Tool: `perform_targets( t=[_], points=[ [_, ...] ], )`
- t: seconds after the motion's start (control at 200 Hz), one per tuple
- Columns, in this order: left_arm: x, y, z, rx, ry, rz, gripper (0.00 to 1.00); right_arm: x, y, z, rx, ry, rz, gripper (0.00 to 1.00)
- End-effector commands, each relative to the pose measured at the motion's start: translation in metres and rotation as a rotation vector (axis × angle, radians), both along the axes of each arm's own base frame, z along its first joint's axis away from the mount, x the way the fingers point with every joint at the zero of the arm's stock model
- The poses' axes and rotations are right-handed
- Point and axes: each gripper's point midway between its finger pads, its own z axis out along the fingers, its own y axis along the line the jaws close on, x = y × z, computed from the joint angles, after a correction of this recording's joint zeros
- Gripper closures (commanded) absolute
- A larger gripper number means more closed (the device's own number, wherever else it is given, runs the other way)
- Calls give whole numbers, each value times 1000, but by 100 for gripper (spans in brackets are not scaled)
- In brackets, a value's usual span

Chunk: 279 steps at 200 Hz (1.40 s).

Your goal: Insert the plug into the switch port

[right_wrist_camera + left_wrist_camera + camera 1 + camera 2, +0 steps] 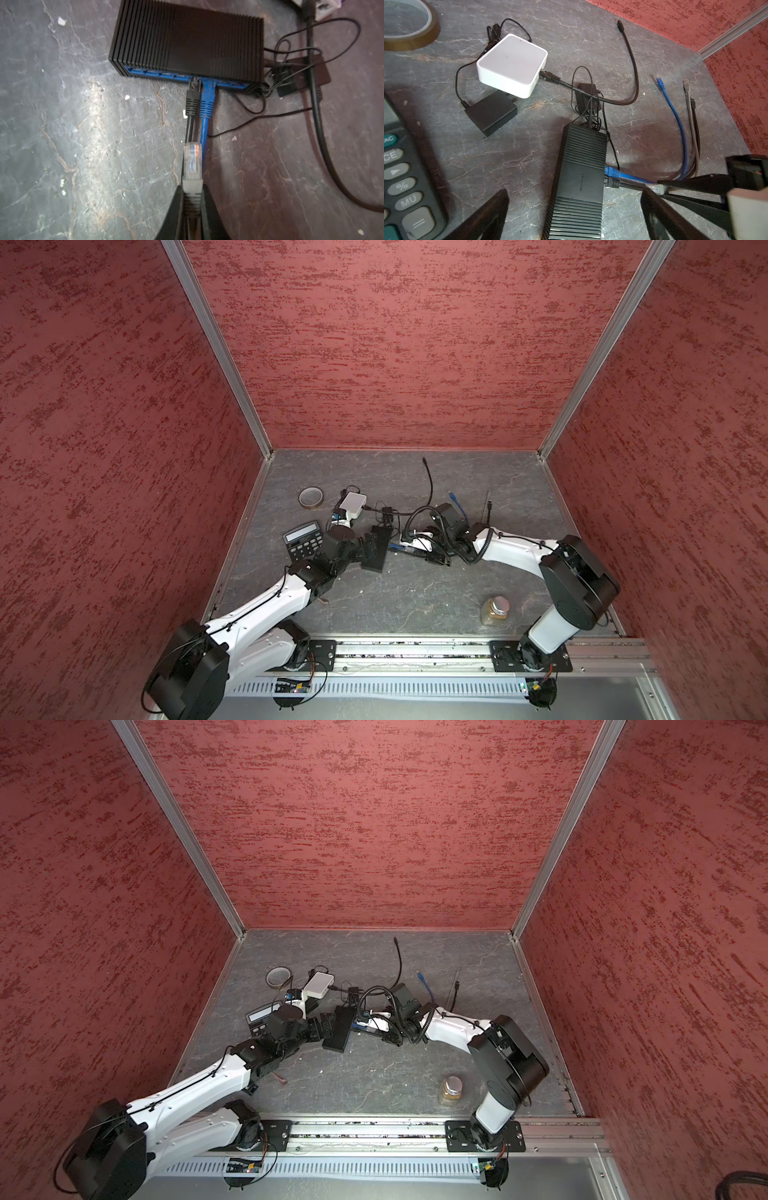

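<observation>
Calculator [302, 538]: flat on the grey table [415, 597], on the left, partly under the left arm
Tape roll [311, 497]: lying flat, just behind the calculator
White box [512, 64]: behind the switch, a black cable plugged into its side; a black adapter [491, 113] lies against it
Left gripper [574, 193]: fingers spread wide, one on either side of the switch; contact with the casing is hard to judge, probably none
Switch [187, 37]: black ribbed box lying flat near the middle of the table, its blue port face [153, 73] turned toward the right arm
Seated cables: a black cable [192, 101] and a blue cable [206, 101] sit side by side in the port face, with free ports beside them
Plug [192, 160]: clear, on a grey boot, pointing at the port face but apart from it, above the black cable
Right gripper [192, 199]: fingers clamped narrowly on the plug's grey boot
Loose cable ends [453, 495]: lying behind the right gripper
Jar [495, 610]: upright near the front right, well apart from the switch
</observation>
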Motion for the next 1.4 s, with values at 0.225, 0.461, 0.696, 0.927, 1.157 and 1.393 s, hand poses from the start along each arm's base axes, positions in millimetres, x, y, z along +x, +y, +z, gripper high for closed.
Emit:
perform_targets(
  t=[0.225,0.461,0.696,0.927,1.157,1.393],
  points=[
    [1,16,-27,-23,87,71,0,-20,21,34,154,98,-118,92],
    [9,8,-44,-58,134,58,0,-35,49,24,213,198,-168,91],
    [18,-3,-57,-97,156,38,2,-35,59,-10,178,253,-225,92],
    [25,-11,-57,-131,129,22,8,-30,61,-31,164,260,-276,92],
    [28,-17,-64,-160,141,23,21,-36,70,-35,168,232,-276,92],
    [26,-19,-70,-184,162,32,27,-40,74,-41,158,222,-276,92]
  ],
)
